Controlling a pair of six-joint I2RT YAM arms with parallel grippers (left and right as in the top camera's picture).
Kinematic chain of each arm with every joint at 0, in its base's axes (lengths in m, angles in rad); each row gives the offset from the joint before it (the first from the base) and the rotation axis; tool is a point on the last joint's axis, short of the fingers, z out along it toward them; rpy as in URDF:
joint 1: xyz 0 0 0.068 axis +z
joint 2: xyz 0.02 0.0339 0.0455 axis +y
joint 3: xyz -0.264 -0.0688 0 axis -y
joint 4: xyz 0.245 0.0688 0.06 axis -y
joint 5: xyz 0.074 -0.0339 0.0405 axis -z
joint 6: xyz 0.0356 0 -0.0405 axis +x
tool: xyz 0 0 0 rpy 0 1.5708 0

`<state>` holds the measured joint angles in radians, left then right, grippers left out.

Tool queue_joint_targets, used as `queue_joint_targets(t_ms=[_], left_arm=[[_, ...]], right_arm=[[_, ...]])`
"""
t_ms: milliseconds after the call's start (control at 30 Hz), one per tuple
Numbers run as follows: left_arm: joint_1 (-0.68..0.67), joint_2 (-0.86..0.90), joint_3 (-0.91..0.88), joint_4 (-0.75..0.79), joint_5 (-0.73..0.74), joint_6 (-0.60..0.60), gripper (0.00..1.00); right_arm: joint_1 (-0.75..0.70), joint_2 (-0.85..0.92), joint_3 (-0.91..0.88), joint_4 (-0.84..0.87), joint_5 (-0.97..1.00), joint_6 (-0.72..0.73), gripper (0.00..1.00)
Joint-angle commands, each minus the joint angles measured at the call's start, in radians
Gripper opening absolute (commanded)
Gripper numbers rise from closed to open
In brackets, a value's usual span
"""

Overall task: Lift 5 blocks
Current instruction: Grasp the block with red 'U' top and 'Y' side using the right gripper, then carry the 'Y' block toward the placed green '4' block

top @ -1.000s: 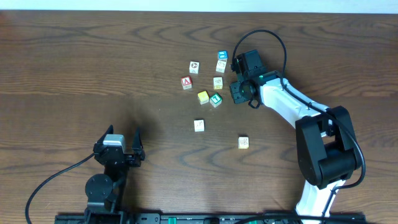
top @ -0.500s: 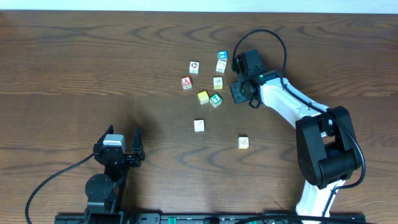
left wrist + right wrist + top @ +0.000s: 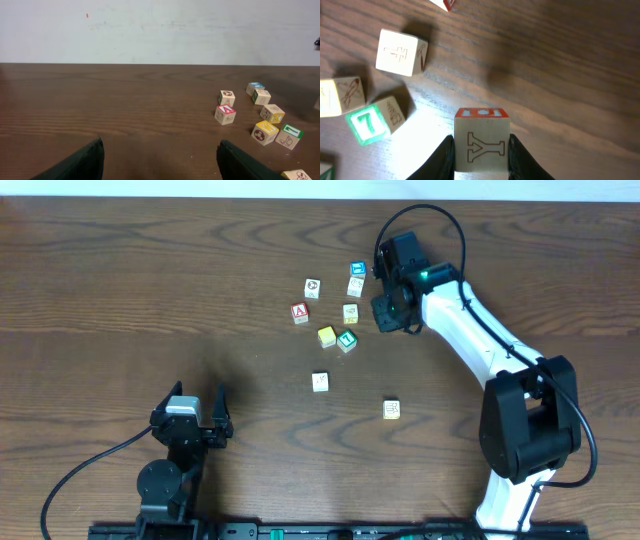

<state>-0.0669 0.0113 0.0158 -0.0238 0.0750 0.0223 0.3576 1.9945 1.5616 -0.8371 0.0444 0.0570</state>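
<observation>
On the table [image 3: 150, 280] lie nine blocks [image 3: 320, 381]; right pincer [image 3: 481, 156] clamps a tenth block [image 3: 481, 137], left pincer [image 3: 160, 165] gapes.

Wooden alphabet blocks [image 3: 346, 340] scattered on the table [image 3: 150, 280]; Y-faced block [image 3: 481, 142] in the right end effector [image 3: 482, 161].

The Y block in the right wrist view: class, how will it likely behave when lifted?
The Y block looks like rigid wood, so it probably won't deform in the right end effector. Flat sides meet the fingers squarely, so twisting seems unlikely. Being small, it is likely light.
</observation>
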Motion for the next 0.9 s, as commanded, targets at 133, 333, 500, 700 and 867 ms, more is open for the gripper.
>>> queue_joint_targets(t_ms=[133,333,500,700,867], left_arm=[[0.005,-0.001,-0.012,-0.04,0.017,-0.005,0.73],[0.005,-0.001,-0.012,-0.04,0.018,-0.005,0.73],[0.005,-0.001,-0.012,-0.04,0.017,-0.005,0.73],[0.005,-0.001,-0.012,-0.04,0.018,-0.005,0.72],[0.005,-0.001,-0.012,-0.04,0.017,-0.005,0.73]], right_arm=[[0.004,-0.103,0.058,-0.101,0.045,0.032,0.01],[0.009,-0.311,0.057,-0.212,0.047,0.032,0.01],[0.01,-0.541,0.057,-0.351,0.062,0.035,0.02],[0.01,-0.767,0.03,-0.51,0.113,0.135,0.01],[0.011,-0.95,-0.152,-0.548,0.116,0.208,0.02]])
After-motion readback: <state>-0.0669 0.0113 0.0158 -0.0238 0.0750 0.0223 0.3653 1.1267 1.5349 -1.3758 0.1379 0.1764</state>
